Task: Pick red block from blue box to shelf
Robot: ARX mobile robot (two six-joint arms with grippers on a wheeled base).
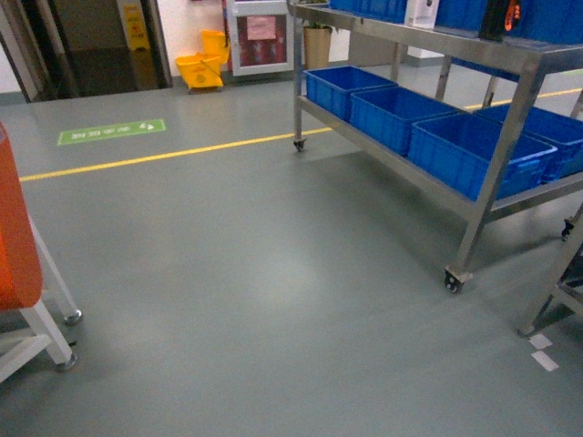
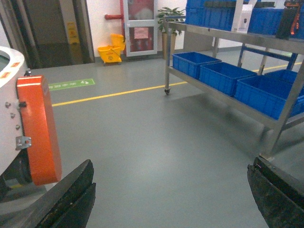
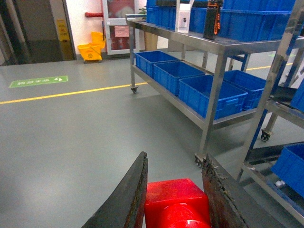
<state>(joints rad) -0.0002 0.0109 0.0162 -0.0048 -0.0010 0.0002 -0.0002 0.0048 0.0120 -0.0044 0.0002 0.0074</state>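
Observation:
In the right wrist view the glossy red block sits clamped between the two dark fingers of my right gripper, its round stud facing the camera. The steel shelf stands ahead and to the right, with dark blue crates on its lower tier. My left gripper is open, its fingers spread wide over bare grey floor with nothing between them. The head view shows the shelf at the upper right, and neither gripper appears there. The blue boxes are in view.
A white machine table with an orange panel stands close on the left; its legs and casters show in the head view. A second steel rack is at far right. A yellow floor line and mop bucket lie beyond.

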